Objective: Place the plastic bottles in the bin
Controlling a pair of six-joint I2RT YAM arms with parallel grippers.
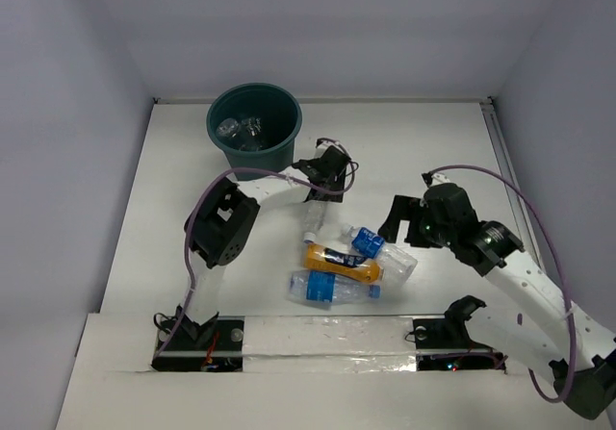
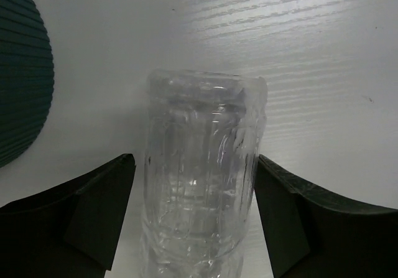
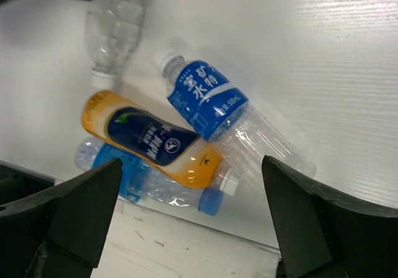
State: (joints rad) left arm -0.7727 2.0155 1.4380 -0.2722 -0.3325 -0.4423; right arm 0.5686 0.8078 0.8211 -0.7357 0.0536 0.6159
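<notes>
The dark teal bin [image 1: 281, 149] stands at the back left with clear bottles [image 1: 241, 130] inside; its wall shows in the left wrist view [image 2: 18, 73]. My left gripper [image 1: 316, 195] is open and straddles the base end of a clear unlabelled bottle [image 2: 199, 141] lying on the table [image 1: 312, 220]. The right finger touches it and the left finger stands a little off. My right gripper [image 1: 397, 224] is open and empty, above a pile: a blue-labelled bottle [image 3: 208, 97], an orange bottle [image 3: 149, 138] and a second blue-labelled bottle [image 3: 143, 181] beneath.
White walls enclose the white table [image 1: 433, 151] on three sides. A taped strip [image 1: 327, 339] runs along the near edge, by the arm bases. The pile lies close to that strip [image 3: 186, 253].
</notes>
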